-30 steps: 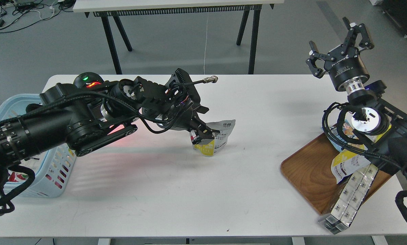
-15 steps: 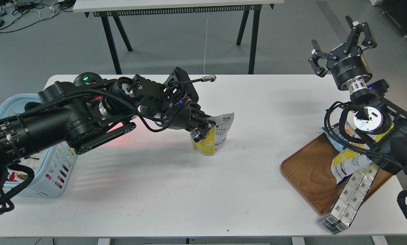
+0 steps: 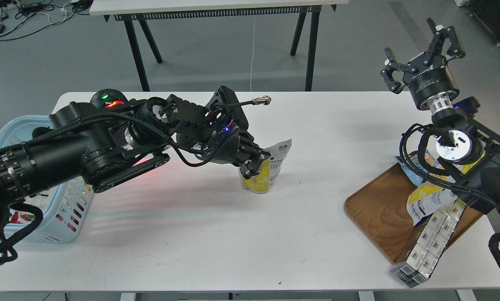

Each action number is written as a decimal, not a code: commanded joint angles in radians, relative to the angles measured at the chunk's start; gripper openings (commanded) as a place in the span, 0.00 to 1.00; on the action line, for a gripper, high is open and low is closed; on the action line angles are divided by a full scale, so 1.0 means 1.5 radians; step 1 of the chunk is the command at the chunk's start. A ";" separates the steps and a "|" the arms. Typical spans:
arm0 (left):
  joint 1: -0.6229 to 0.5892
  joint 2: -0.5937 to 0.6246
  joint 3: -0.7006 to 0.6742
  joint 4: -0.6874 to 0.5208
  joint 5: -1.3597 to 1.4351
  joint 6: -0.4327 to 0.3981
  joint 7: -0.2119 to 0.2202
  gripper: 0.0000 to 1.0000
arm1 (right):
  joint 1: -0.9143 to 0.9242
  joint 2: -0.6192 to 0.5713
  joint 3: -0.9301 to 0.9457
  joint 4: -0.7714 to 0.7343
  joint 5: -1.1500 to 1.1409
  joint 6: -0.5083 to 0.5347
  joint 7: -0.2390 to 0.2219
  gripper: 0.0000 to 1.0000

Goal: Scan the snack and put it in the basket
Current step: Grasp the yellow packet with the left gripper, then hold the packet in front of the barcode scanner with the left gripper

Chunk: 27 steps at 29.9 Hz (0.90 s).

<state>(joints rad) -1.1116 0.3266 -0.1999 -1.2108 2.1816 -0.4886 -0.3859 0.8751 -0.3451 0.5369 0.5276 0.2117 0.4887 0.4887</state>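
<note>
Since a second ago the left gripper (image 3: pixel 255 164) has closed on the snack (image 3: pixel 266 169), pinching it; basket (image 3: pixel 7 125) waits at nine o'clock. Right gripper (image 3: pixel 421 52) spread, idle.

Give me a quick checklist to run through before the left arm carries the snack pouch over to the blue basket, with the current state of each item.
1. Left gripper on the snack: ok, its fingers are against the pouch's left side. Firmness of the grip: cannot tell.
2. Snack off the table: cannot tell, its bottom edge looks at or near the surface.
3. Scan done: cannot tell, nothing here shows a result.
4. Room in the basket: cannot tell, the left arm hides most of it; some red and white contents show through the slots.
5. Right gripper out of the way: ok, open and raised at the far right, beyond the table's back edge.
</note>
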 commanded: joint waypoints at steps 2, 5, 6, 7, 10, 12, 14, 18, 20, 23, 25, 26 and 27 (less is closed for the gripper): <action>0.000 0.027 -0.009 -0.036 0.000 0.000 -0.011 0.00 | 0.002 -0.001 0.000 0.000 0.000 0.000 0.000 0.99; -0.001 0.072 -0.018 -0.077 0.000 0.000 -0.012 0.00 | 0.002 -0.001 0.000 0.000 0.000 0.000 0.000 0.99; -0.001 0.089 -0.025 -0.094 0.000 0.000 -0.013 0.00 | 0.002 -0.001 0.000 0.000 0.001 0.000 0.000 0.99; -0.001 0.110 -0.035 -0.115 0.000 0.000 -0.013 0.00 | 0.003 -0.001 0.001 0.000 0.000 0.000 0.000 0.99; 0.003 0.173 -0.050 -0.167 0.000 0.000 -0.025 0.00 | 0.002 -0.002 0.001 -0.001 0.000 0.000 0.000 0.99; 0.003 0.217 -0.051 -0.181 0.000 0.000 -0.036 0.00 | 0.002 -0.002 0.001 -0.002 0.000 0.000 0.000 0.99; 0.003 0.256 -0.051 -0.184 0.000 0.000 -0.041 0.00 | 0.002 -0.002 0.001 -0.003 0.000 0.000 0.000 0.99; 0.003 0.313 -0.056 -0.184 0.000 0.000 -0.060 0.00 | 0.002 -0.003 0.001 -0.003 0.000 0.000 0.000 0.99; 0.004 0.335 -0.056 -0.183 0.000 0.000 -0.069 0.00 | 0.002 -0.002 0.002 -0.003 0.000 0.000 0.000 0.99; 0.021 0.365 -0.056 -0.181 0.000 0.000 -0.069 0.00 | 0.002 -0.002 0.003 -0.003 0.000 0.000 0.000 0.99; 0.031 0.379 -0.056 -0.177 0.000 0.000 -0.069 0.00 | 0.001 -0.002 0.003 -0.003 0.000 0.000 0.000 0.99; 0.031 0.384 -0.056 -0.174 0.000 0.000 -0.069 0.00 | 0.001 -0.002 0.004 -0.003 0.000 0.000 0.000 0.99; 0.031 0.387 -0.056 -0.167 0.000 0.000 -0.069 0.00 | 0.001 -0.002 0.004 -0.003 0.001 0.000 0.000 0.99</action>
<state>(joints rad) -1.0714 0.8859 -0.2839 -1.4775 2.1816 -0.4887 -0.4886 0.8766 -0.3487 0.5417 0.5230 0.2117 0.4887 0.4887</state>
